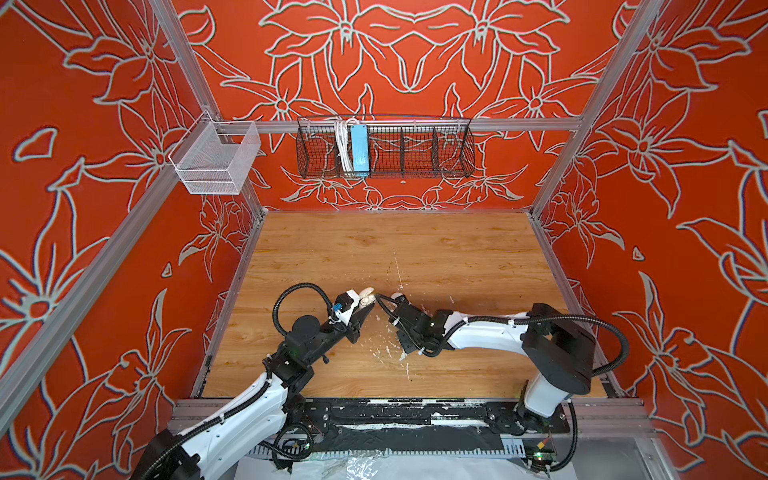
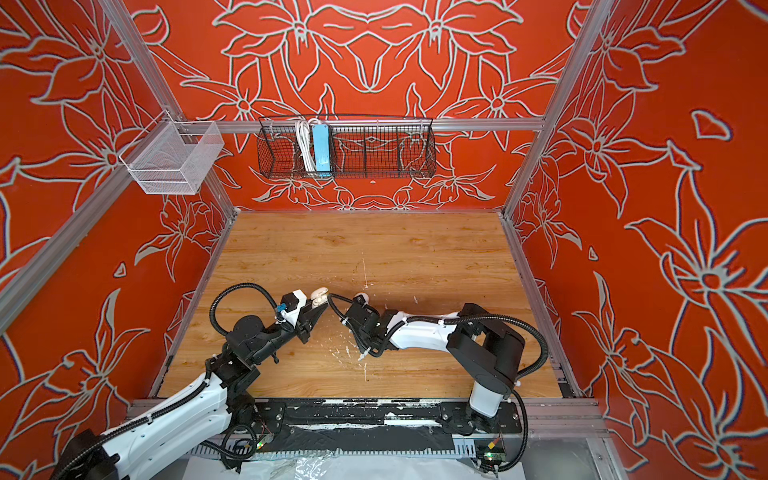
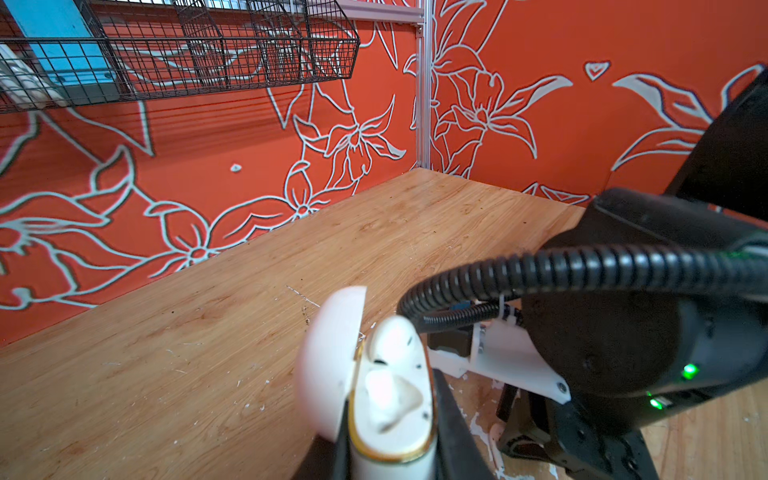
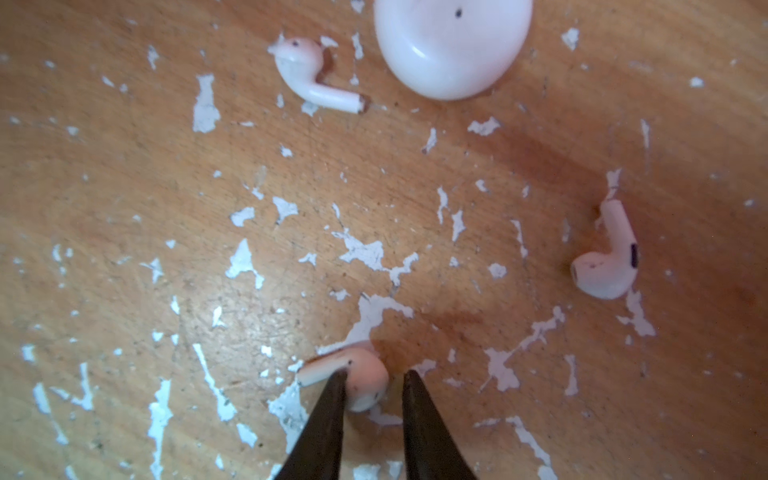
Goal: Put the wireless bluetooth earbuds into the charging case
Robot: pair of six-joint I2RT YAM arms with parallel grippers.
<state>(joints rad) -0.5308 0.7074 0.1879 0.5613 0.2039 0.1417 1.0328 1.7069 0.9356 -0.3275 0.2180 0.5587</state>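
Wood-grain table point(image 1: 395, 249) lies beneath both arms. Left gripper point(image 3: 395, 455) is clamped on the charging case point(image 3: 395, 419), its black fingers point(image 3: 453, 436) pressed to either flank of the white body. In both top views the case sits at that gripper's tip, just beside the right arm's black cable point(image 3: 540, 266). Right gripper point(image 4: 374, 376) points down at the wood with its jaws apart, tips close to the surface.

The held case has its mouth turned toward the left wrist, gold rim showing, and its lid point(image 3: 332, 361) is swung open to one side of the fingers. A white earbud fills one of its sockets, but the other is an open hollow. A second, closed white case point(image 4: 453, 41) rests on the table well ahead of the right fingertips point(image 4: 411, 386).

The nearest earbud point(image 4: 365, 380) lies between the right jaws, touching one finger and just clear of its partner, so it is not gripped. Another earbud point(image 4: 606, 257) lies off to one side of that gripper. A third earbud point(image 4: 316, 77) lies farther ahead, just beside the closed case. White paint flecks point(image 4: 361, 249) dot the wood around the right fingertips.
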